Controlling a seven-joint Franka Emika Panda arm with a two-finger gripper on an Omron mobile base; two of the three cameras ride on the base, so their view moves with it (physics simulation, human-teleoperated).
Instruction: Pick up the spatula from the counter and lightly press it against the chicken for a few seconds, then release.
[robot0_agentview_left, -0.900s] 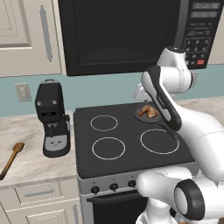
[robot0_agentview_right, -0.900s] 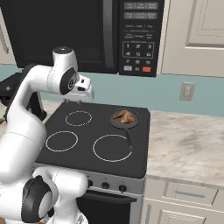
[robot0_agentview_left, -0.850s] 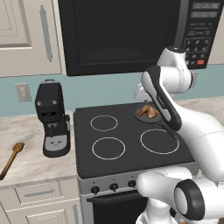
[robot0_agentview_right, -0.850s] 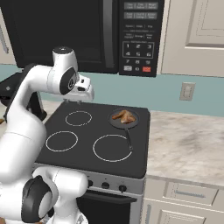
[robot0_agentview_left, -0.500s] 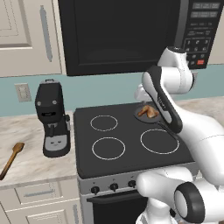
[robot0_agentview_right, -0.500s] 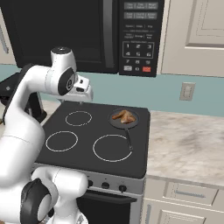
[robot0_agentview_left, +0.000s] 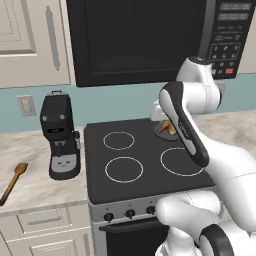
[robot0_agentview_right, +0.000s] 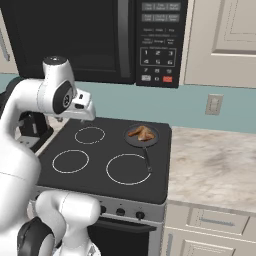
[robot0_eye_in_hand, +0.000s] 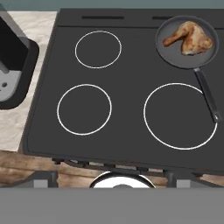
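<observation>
Wooden spatula (robot0_agentview_left: 12, 183) lies flat on the pale surface (robot0_agentview_left: 36, 184) left of the stove, near its front edge. The black coffee machine (robot0_agentview_left: 60, 136) stands between it and the black cooktop (robot0_agentview_left: 142, 172). The tool (robot0_agentview_right: 83, 115) hangs above the left side of the cooktop, well apart from the spatula. I cannot tell whether its fingers are spread or closed. Farther back, the chicken (robot0_eye_in_hand: 190, 37) sits in a dark pan (robot0_eye_in_hand: 170, 56) on the rear right burner, with the handle pointing forward, below the microwave (robot0_agentview_right: 100, 35).
</observation>
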